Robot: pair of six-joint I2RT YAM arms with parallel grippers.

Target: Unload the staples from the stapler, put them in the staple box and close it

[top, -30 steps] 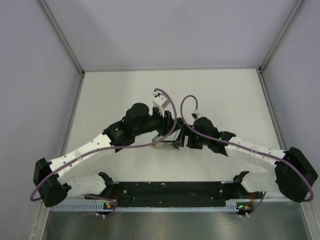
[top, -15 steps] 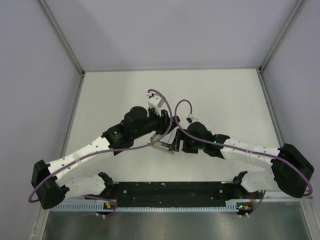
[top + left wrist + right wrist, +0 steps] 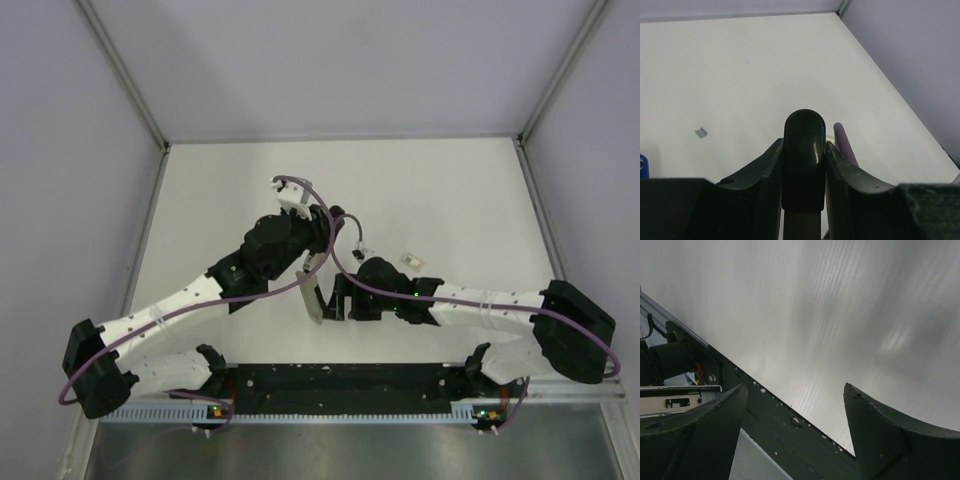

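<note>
My left gripper (image 3: 804, 145) is shut on the black end of the stapler (image 3: 803, 135). In the top view it (image 3: 318, 272) holds the stapler (image 3: 313, 298) above the table, its silvery underside showing and its long axis pointing toward the near edge. My right gripper (image 3: 795, 387) is open and empty. In the top view it (image 3: 336, 298) sits just right of the stapler. A tiny grey metallic bit (image 3: 701, 132), apparently the staples, lies on the table to the left in the left wrist view.
A small whitish box (image 3: 410, 260) lies on the table beside the right arm. A purple cable (image 3: 844, 142) runs past the left fingers. The black base rail (image 3: 790, 430) crosses the right wrist view. The enclosure walls (image 3: 120, 80) stand around the table.
The left gripper has swung the stapler from lying crosswise to pointing at the near edge. The right gripper has moved left and nearer. The whitish box is now uncovered.
</note>
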